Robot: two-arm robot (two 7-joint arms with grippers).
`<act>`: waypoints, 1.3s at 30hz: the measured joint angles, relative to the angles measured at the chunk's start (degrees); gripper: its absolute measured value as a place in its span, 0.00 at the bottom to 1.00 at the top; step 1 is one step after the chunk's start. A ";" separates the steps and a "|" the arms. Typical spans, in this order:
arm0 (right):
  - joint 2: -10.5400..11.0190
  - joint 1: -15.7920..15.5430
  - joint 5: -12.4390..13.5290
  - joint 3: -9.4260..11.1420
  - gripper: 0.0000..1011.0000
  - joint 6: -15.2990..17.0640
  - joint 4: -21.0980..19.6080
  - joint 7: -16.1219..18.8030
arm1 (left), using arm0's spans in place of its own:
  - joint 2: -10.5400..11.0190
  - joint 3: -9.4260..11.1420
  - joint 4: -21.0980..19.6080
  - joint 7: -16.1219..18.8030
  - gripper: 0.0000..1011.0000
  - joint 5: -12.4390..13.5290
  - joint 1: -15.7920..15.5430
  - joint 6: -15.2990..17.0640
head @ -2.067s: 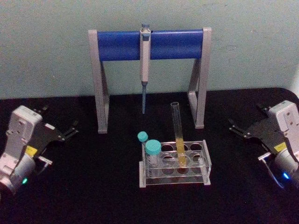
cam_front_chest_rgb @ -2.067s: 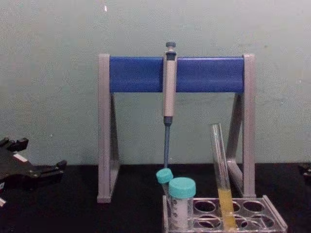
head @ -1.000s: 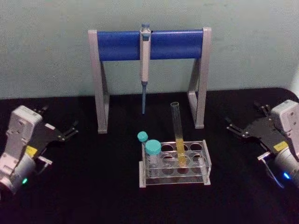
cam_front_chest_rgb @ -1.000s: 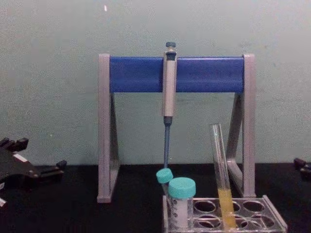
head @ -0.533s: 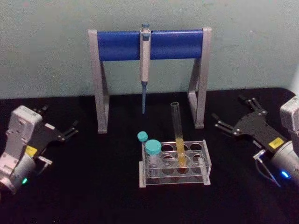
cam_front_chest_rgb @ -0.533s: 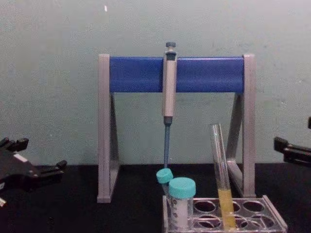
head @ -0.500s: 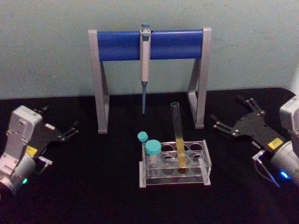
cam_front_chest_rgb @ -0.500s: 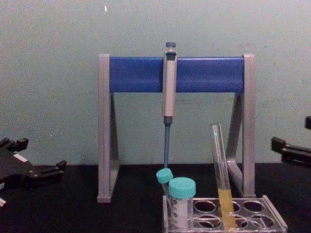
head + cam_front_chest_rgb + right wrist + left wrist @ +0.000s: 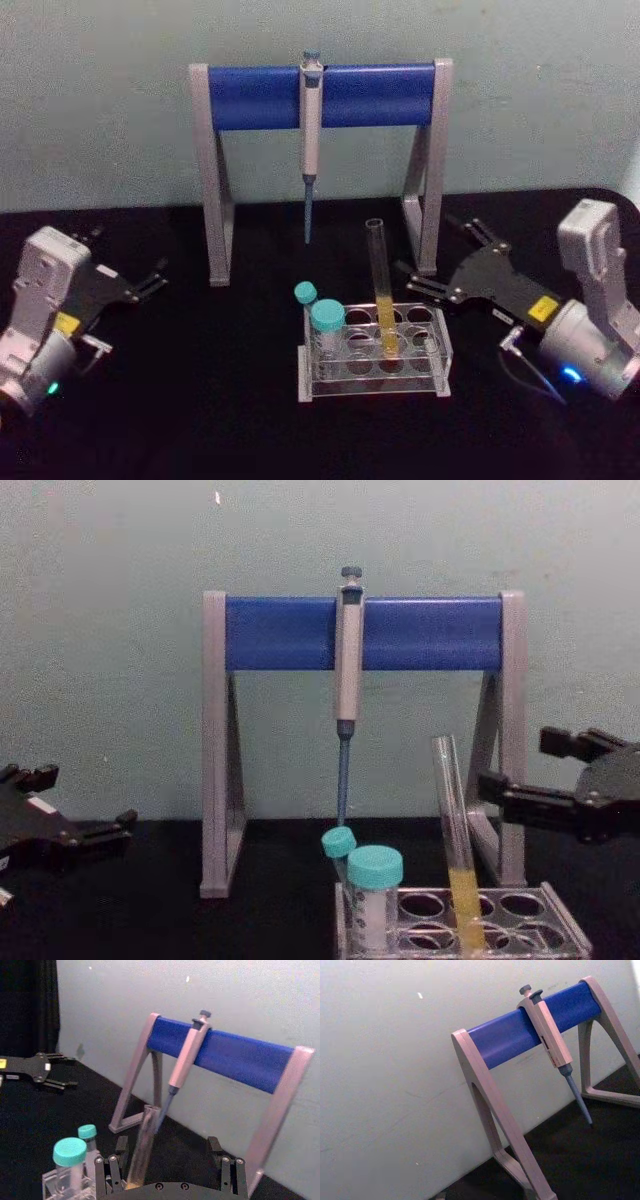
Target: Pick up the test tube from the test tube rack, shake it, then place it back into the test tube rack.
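Matte black worktop (image 9: 200,420) against a plain pale green wall (image 9: 100,100). The clear plastic rack (image 9: 441,346), its top plate cut with round holes, stands mid-worktop in front of a grey-and-blue stand (image 9: 260,97) with a pipette (image 9: 311,120) hanging from it. The thin glass tube (image 9: 378,265), yellow liquid in its lower part, leans slightly in the rack, with teal-capped tubes (image 9: 327,318) to its left. The right claw (image 9: 425,245) is spread wide and empty, near the tube's right side, not touching. The left claw (image 9: 128,255), also spread and empty, sits at the worktop's left.
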 joint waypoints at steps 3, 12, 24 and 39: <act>-0.97 1.02 0.09 -0.39 0.99 1.73 0.54 0.96 | 0.00 0.00 0.00 0.00 0.99 0.00 0.00 0.00; -3.63 3.88 -0.38 -1.22 0.99 6.51 2.41 2.60 | 0.00 0.00 0.00 0.00 0.99 0.00 0.00 0.00; -5.84 5.93 -1.00 -1.29 0.99 11.43 3.99 4.30 | 0.00 0.00 0.00 0.00 0.99 0.00 0.00 0.00; -6.69 6.19 -0.76 -0.48 0.99 13.73 4.74 5.85 | 0.00 0.00 0.00 0.00 0.99 0.00 0.00 0.00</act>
